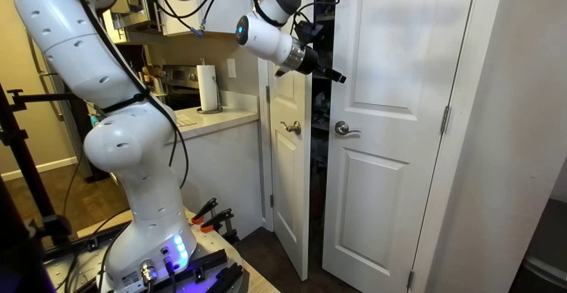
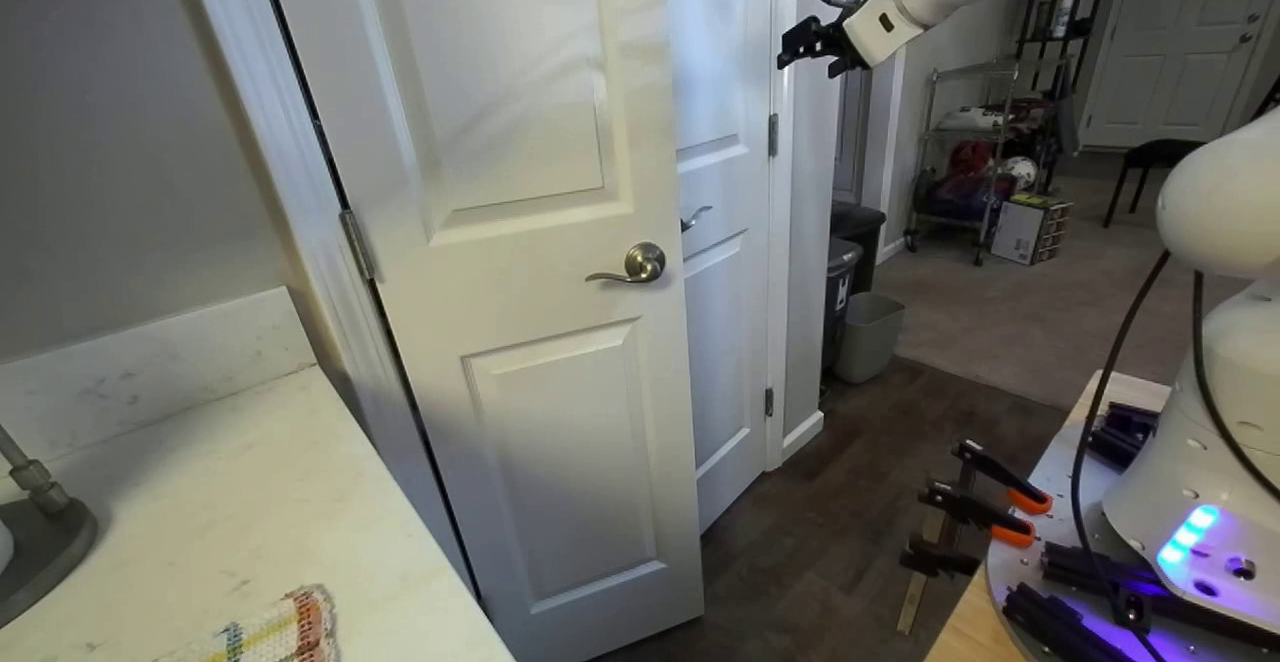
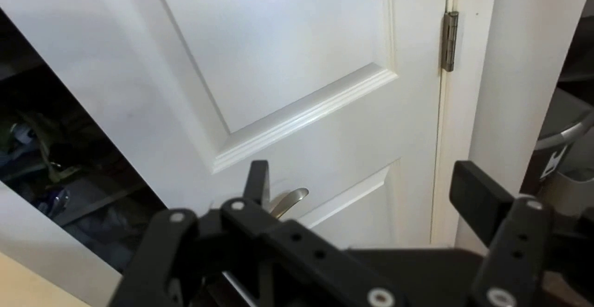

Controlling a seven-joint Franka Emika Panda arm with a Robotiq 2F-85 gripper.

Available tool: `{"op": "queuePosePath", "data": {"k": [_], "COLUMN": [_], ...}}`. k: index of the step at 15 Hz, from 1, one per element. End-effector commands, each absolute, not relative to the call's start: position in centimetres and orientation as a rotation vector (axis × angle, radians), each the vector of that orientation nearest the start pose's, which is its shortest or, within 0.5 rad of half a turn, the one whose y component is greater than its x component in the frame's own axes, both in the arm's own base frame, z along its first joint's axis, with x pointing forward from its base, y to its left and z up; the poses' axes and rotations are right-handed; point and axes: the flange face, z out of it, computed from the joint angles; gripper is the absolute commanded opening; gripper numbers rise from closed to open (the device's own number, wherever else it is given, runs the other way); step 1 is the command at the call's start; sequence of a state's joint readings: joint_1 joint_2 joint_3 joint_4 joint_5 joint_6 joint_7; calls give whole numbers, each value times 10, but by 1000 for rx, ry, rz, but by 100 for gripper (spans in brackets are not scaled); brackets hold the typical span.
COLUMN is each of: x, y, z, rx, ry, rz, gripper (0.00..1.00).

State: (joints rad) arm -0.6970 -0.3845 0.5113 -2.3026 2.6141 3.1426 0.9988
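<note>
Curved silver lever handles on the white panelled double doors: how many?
2: one lever handle on the white door beside the pale countertop, another handle on the door farther from it. Any inner handles would be hidden.

I look over dark floor (image 2: 800, 502) running to carpet (image 2: 980, 332).
The kitchen wall (image 1: 44, 133) looks yellow in warm light on my screen; cabinets (image 1: 221, 9) hang above the pale surface (image 1: 239, 112), where I see a paper roll (image 1: 207, 87) near the stove (image 1: 177, 80). In an exterior view, bins (image 2: 872, 337) stand just beside a pale wall (image 2: 803, 322), and past them a loaded wire rack (image 2: 965, 134) has a box (image 2: 1020, 232) at its side. Beyond it I make out a black seat (image 2: 1155, 154), partly hidden, and the far door (image 2: 1150, 72); the light there is greyer.
</note>
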Motion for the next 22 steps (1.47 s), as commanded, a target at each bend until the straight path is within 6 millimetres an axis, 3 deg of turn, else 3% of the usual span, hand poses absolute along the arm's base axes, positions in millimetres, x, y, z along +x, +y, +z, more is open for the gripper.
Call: {"op": "queuePosePath", "data": {"k": [1, 6, 10, 15, 22], "x": [436, 463, 477, 480, 482], "y": [-86, -41, -24, -33, -73], "z": [479, 470, 457, 450, 444], "rx": [640, 630, 601, 648, 703], "ry": [1836, 1834, 1822, 1808, 1775], "rz": [118, 260, 382, 407, 333], "gripper": [100, 100, 100, 100, 100]}}
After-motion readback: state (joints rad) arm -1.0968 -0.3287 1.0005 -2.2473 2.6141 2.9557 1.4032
